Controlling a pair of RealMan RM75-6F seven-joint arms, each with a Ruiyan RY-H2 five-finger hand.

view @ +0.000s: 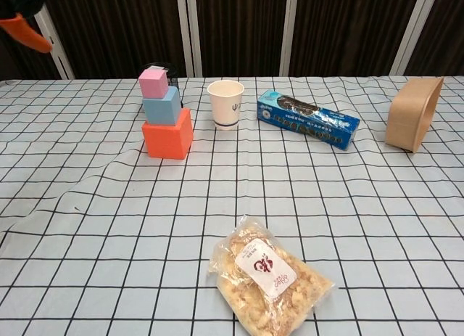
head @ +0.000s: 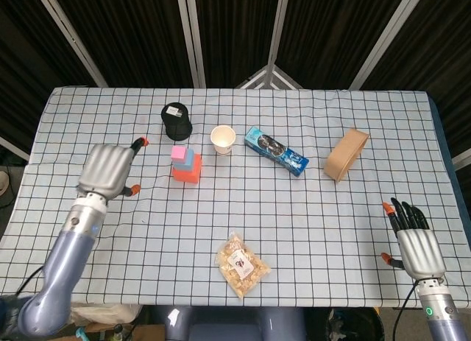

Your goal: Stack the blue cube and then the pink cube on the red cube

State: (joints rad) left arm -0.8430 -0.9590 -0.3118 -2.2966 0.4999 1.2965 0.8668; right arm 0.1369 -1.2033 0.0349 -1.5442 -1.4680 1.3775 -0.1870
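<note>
A three-cube stack stands on the checkered cloth at centre left. The red cube [head: 185,174] [view: 167,135] is at the bottom, the blue cube [head: 191,161] [view: 162,107] sits on it, and the pink cube [head: 178,153] [view: 153,83] is on top. My left hand [head: 109,170] hovers well to the left of the stack, holding nothing, fingers apart. Only its orange fingertips [view: 20,27] show in the chest view, at the top left corner. My right hand [head: 417,247] is at the near right edge of the table, empty, with fingers stretched out.
A black cylinder [head: 176,120] stands behind the stack. To its right are a paper cup [head: 223,139] [view: 225,102], a blue biscuit box [head: 276,151] [view: 308,118] and a tan container [head: 346,155] [view: 413,123]. A snack bag [head: 241,264] [view: 268,276] lies near the front edge.
</note>
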